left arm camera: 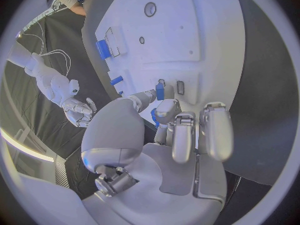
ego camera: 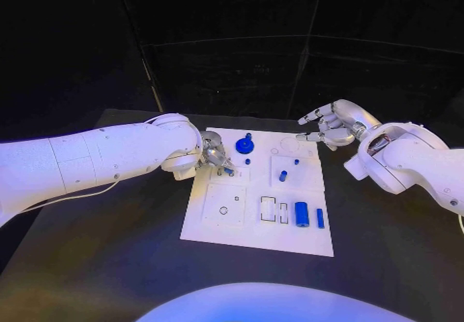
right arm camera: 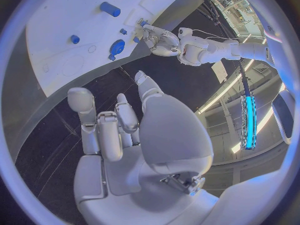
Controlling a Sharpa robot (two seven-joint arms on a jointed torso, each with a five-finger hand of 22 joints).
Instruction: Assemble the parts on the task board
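Observation:
The white task board (ego camera: 253,228) lies in the middle of the black table. My left hand (ego camera: 214,157) is over its left edge and pinches a small blue part (left arm camera: 160,91) between thumb and finger, just above a slot in the board (left arm camera: 180,87). A blue round knob (ego camera: 245,143), two short blue pegs (ego camera: 247,161) (ego camera: 283,176), a blue cylinder (ego camera: 302,213) and a thin blue bar (ego camera: 320,217) stand or lie on the board. My right hand (ego camera: 328,127) hovers off the board's far right corner, fingers apart and holding nothing.
The board has several empty recesses, among them a round hole (ego camera: 223,210) and white rectangular slots (ego camera: 268,208). Bare black table (ego camera: 106,255) surrounds the board on all sides. The right wrist view shows the left hand (right arm camera: 159,37) at the board's edge.

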